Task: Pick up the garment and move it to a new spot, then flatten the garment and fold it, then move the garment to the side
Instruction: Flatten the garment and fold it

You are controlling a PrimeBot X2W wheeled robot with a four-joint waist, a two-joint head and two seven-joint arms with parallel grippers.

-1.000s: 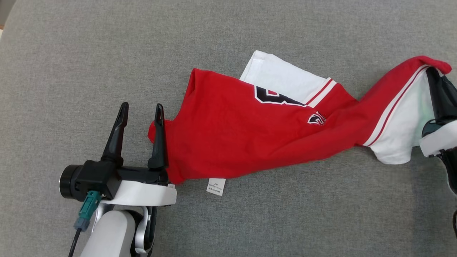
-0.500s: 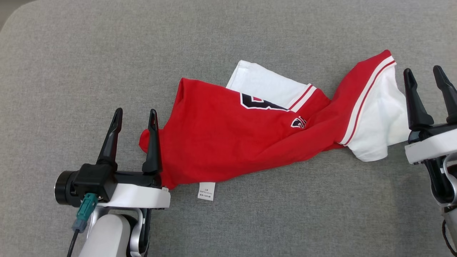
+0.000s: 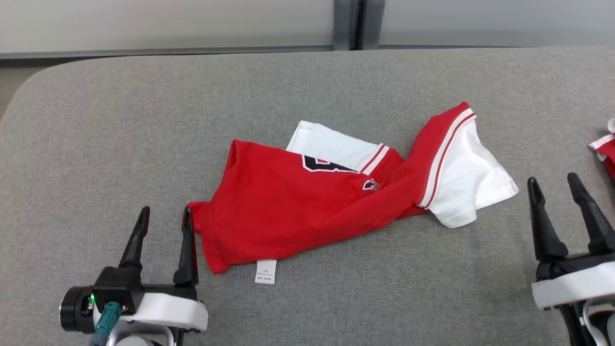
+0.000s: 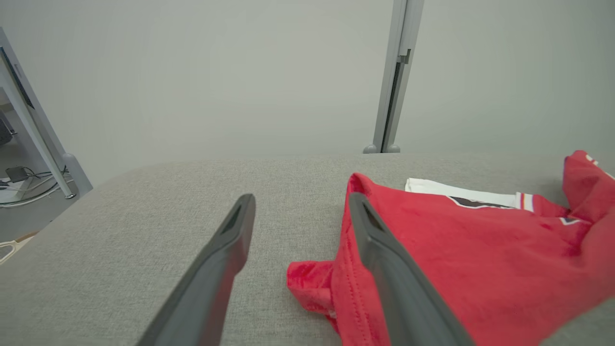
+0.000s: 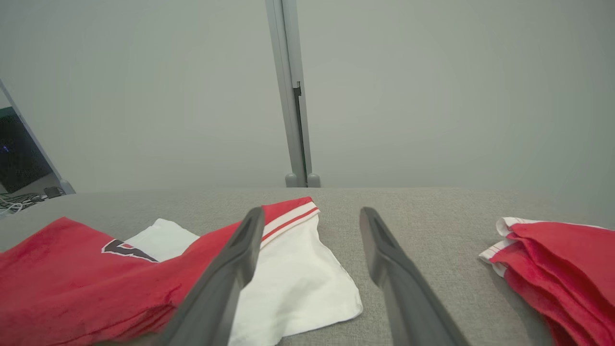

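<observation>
The garment is a red T-shirt with white sleeves and black lettering, lying crumpled and partly twisted on the grey cushioned surface. One white sleeve spreads out at its right end, and a white tag hangs off its near hem. My left gripper is open, just left of the shirt's lower left corner, its right finger beside the hem. Further off, my right gripper is open too, a short way right of the white sleeve, holding nothing.
Another red and white folded garment lies at the right edge of the surface, also seen in the right wrist view. A pale wall with a grey post runs behind the far edge. The surface's left corner is rounded.
My right gripper let go of the shirt's sleeve end and drew back to the right; the sleeve dropped flat. The head camera tilted up, so the whole picture shifted down.
</observation>
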